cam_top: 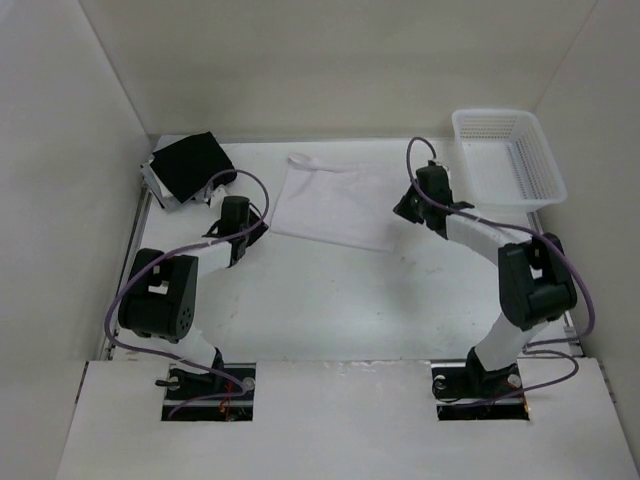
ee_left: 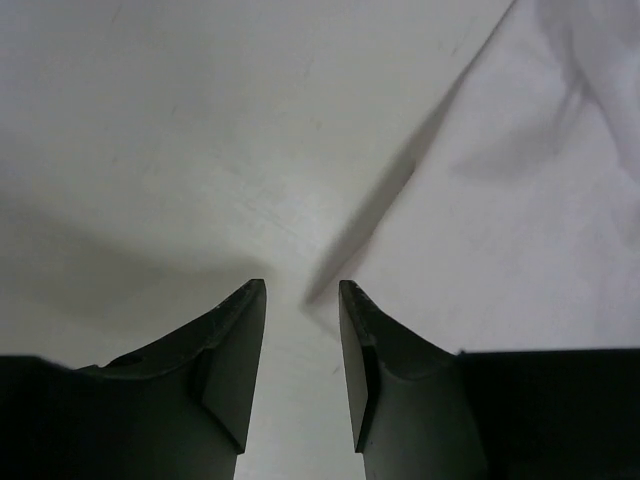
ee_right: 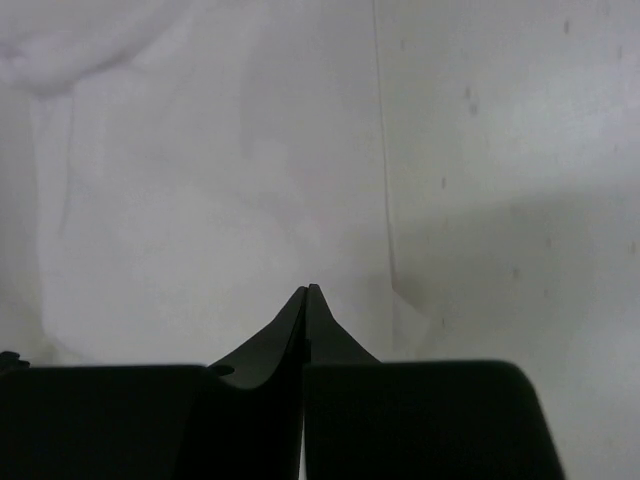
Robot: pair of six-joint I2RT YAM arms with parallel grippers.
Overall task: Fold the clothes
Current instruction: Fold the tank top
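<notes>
The clothes (cam_top: 335, 203) are one white garment lying flat at the back middle of the table. My left gripper (cam_top: 250, 238) hovers at its near left corner, open, with bare table showing between the jaws. In the left wrist view the left gripper (ee_left: 302, 290) has the clothes (ee_left: 520, 200) just to its right, and their corner ends beside the right fingertip (ee_left: 350, 300). My right gripper (cam_top: 406, 210) is at the garment's right edge. In the right wrist view the right gripper (ee_right: 307, 291) is shut over the clothes (ee_right: 200, 180) with nothing visible between its jaws.
A black folded cloth (cam_top: 190, 165) lies at the back left corner, close behind my left arm. A white mesh basket (cam_top: 510, 155) stands at the back right. White walls enclose the table on three sides.
</notes>
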